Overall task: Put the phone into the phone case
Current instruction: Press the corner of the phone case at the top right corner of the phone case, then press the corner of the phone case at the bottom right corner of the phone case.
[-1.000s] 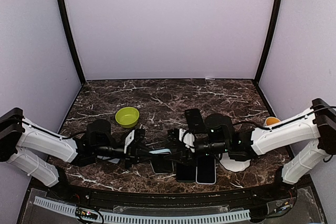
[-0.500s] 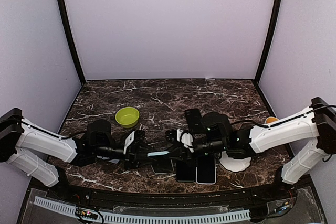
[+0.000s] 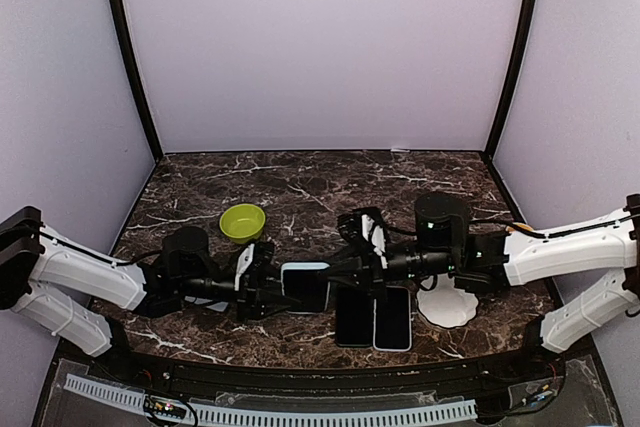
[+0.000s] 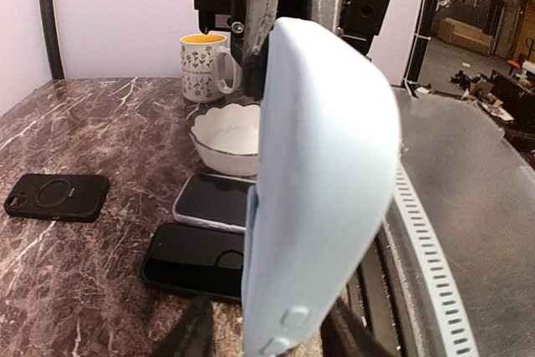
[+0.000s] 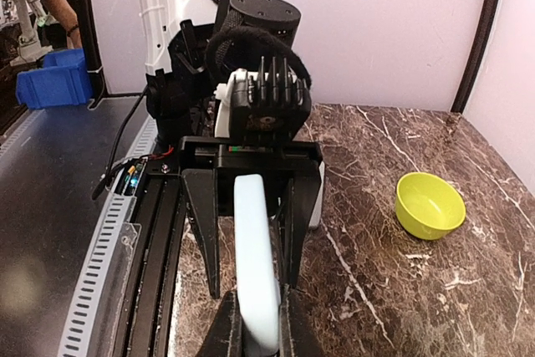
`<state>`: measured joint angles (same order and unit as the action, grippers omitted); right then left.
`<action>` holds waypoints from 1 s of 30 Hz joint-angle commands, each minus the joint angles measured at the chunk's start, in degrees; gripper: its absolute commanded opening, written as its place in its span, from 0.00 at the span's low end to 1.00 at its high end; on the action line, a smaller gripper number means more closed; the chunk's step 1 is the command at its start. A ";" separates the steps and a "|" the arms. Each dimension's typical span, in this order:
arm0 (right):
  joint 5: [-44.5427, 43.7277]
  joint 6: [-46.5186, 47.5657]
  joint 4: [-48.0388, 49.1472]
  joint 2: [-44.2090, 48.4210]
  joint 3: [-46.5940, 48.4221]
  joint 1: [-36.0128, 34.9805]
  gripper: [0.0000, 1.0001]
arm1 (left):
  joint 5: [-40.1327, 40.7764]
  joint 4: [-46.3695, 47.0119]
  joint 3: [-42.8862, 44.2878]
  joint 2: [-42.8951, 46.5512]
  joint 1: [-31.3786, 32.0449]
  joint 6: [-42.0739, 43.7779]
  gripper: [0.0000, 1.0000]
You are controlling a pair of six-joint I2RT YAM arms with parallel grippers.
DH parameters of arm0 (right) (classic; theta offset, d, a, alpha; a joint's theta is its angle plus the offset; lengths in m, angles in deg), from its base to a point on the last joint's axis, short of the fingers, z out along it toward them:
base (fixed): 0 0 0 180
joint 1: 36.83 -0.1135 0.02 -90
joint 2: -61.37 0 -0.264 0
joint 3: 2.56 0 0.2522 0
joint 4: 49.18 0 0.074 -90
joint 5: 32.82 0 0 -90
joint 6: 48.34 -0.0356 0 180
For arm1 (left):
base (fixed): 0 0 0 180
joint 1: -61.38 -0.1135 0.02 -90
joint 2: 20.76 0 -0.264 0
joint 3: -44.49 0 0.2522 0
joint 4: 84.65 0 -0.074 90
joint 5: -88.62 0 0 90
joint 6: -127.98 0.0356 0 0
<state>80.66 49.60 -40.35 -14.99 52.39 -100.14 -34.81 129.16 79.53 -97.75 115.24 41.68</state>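
Item: pale blue plastic phone case (image 3: 305,287), held on edge above the dark marbled worktop (image 3: 300,187), near centre. We note right tool (image 5: 259,332) clenched on it, left tool (image 3: 268,285) released. Step, we judge: handover. Next: bring it to the black slab phone (image 3: 352,332) lying near right.

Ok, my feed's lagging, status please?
Right gripper shut on light blue case. Left gripper open, straddling it. Phones flat on table, nothing blocking.

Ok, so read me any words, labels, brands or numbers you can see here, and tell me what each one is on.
No readable text in any view.
The mug carries only a flower pattern.
The black phone case shows only a ring mark.
The light blue phone case is plain.
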 commanded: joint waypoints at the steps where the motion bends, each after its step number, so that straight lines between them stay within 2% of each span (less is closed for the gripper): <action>1: 2.35 -3.25 7.44 2.41 1.52 0.38 0.00 | -1.71 3.22 0.37 3.11 0.87 -3.03 0.33; 3: 2.46 -3.96 7.46 2.83 1.69 0.38 0.00 | -1.80 3.19 0.56 4.29 1.22 -4.29 0.19; 4: 2.47 -4.25 7.47 3.06 1.66 0.38 0.00 | -1.52 3.48 0.58 4.78 1.27 -5.01 0.07; 5: 2.32 -4.75 7.40 3.29 1.57 0.38 0.00 | -0.80 3.66 0.53 5.76 1.42 -6.43 0.01; 6: 1.98 -5.13 7.21 3.38 1.49 0.38 0.01 | -0.25 3.82 0.53 6.31 1.42 -7.09 0.00; 8: 1.33 -5.59 6.23 3.52 0.82 0.38 0.26 | 1.20 3.31 0.87 7.99 1.42 -8.85 0.00; 9: 1.57 -5.50 5.61 3.51 0.31 0.38 0.43 | 1.97 3.05 1.44 9.20 1.42 -10.26 0.00; 10: 1.77 -5.60 5.27 3.24 -0.63 0.38 0.56 | 2.32 2.35 1.73 9.79 1.42 -11.03 0.00; 12: 3.05 -6.85 5.61 2.56 -1.54 0.34 0.63 | 2.90 0.98 3.18 11.53 1.42 -12.88 0.00; 16: 6.87 -10.11 8.72 0.96 -2.25 0.11 0.66 | 3.26 0.29 4.60 14.95 1.42 -15.38 0.00; 21: 7.41 -10.99 10.92 -1.17 -1.89 -0.63 0.63 | 3.09 -0.33 5.56 16.80 1.42 -16.97 0.00; 23: 6.89 -11.02 9.88 -2.27 -1.15 -0.79 0.58 | 2.78 -0.17 5.91 17.12 1.42 -17.62 0.00; 24: 6.65 -11.00 9.33 -2.56 -0.90 -0.79 0.50 | 2.68 -0.13 6.13 17.42 1.42 -17.80 0.00; 27: 6.57 -11.07 9.43 -2.67 -1.27 -0.88 0.16 | 2.30 -0.50 6.52 18.18 1.46 -17.73 0.00; 29: 7.19 -10.86 9.02 -2.58 -1.10 -1.02 0.02 | 2.27 -0.84 6.75 18.63 1.42 -17.66 0.00; 30: 7.10 -10.77 8.23 -2.57 -0.89 -1.04 0.00 | 2.17 -0.83 6.76 18.92 1.42 -17.72 0.00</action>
<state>86.83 38.52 -33.22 -17.75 50.60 -100.64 -32.17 124.81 83.51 -81.62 116.64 24.70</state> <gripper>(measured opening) 0.066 0.076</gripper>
